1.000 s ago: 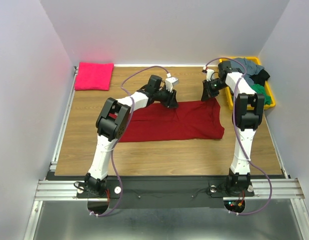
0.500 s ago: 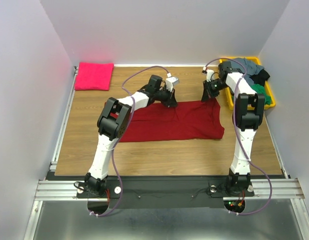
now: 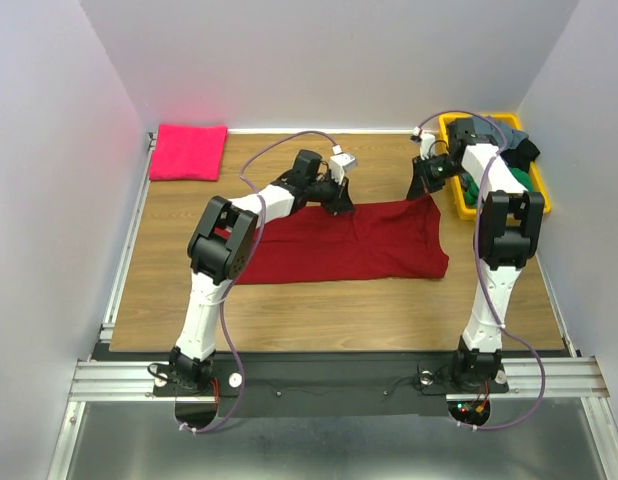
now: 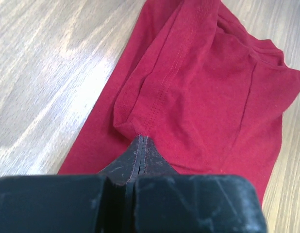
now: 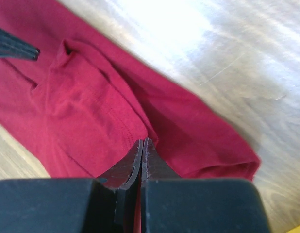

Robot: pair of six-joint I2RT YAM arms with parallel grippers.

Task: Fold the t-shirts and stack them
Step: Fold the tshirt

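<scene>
red shirt (image 3: 359,240) spread flat mid-surface (image 3: 179,290), far edge pinched at two points — likely to lift and fold it toward the near side | left fingers (image 4: 141,145) closed on a hem ridge | right fingers (image 5: 142,148) closed on the far-right corner | pink shirt (image 3: 188,152) folded, far-left corner | bin (image 3: 542,195) — contents partly hidden behind right arm (image 3: 499,215)

1. A wood-grain tabletop (image 3: 319,300) fills the middle of the top view.
2. Plain pale grey walls close it in: a back wall (image 3: 329,60), a left wall (image 3: 49,220) and a right wall (image 3: 589,200).
3. An aluminium rail (image 3: 329,378) runs along the near edge, and a metal strip (image 3: 126,250) along the left edge.
4. Bright glare lies on the wood in both wrist views.
</scene>
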